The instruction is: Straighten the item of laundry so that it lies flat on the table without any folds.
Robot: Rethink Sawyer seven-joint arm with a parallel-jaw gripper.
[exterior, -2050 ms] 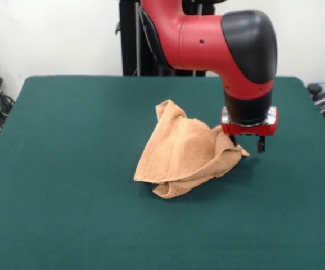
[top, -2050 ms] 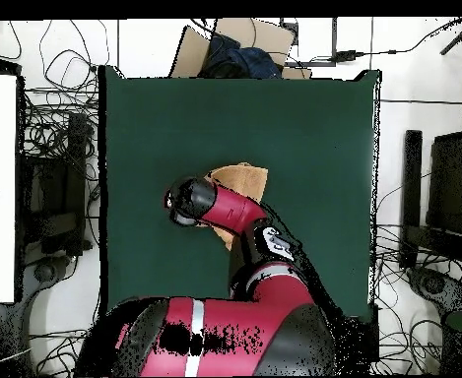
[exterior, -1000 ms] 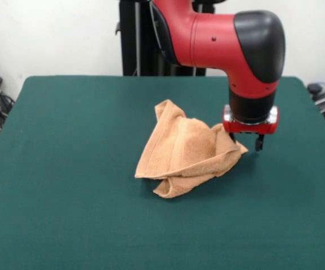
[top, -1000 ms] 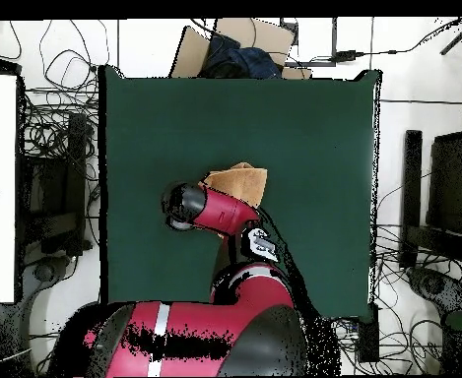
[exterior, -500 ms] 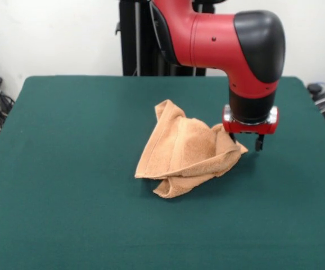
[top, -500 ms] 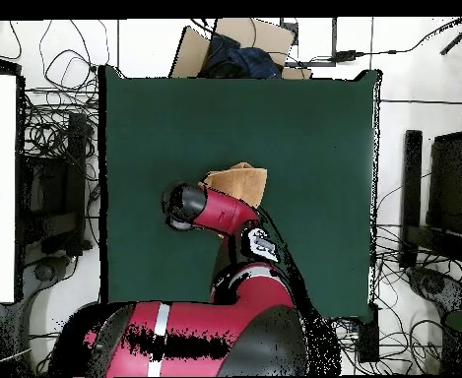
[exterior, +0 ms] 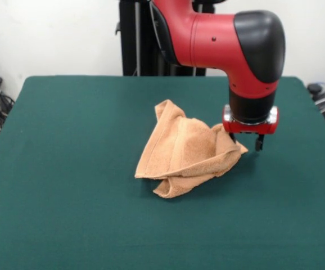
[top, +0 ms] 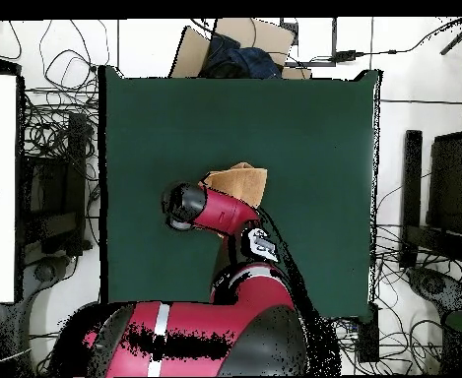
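The peach-orange towel [exterior: 188, 154] sits crumpled near the middle of the green surface [exterior: 67, 169], bunched into a rough triangle with several layers folded over one another. One corner rises in a peak at the towel's upper left side, and a second peak stands at its right side, right under the arm's wrist. A doubled, rolled edge runs along the towel's lower side, ending in a thick lip at the bottom.

The pincer [exterior: 245, 140] hangs low at the towel's right corner. One dark fingertip [exterior: 258, 144] shows clear of the cloth just to the right of the towel, while the other is at the cloth's raised edge, mostly hidden behind it. I cannot tell from here whether the cloth is nipped between them or just brushing one side.

All around the towel the green cloth lies bare, with wide room on every side out to the surface's edges. From above, the red arm [top: 225, 212] covers part of the towel [top: 242, 182], which shows on the side away from the robot's base.
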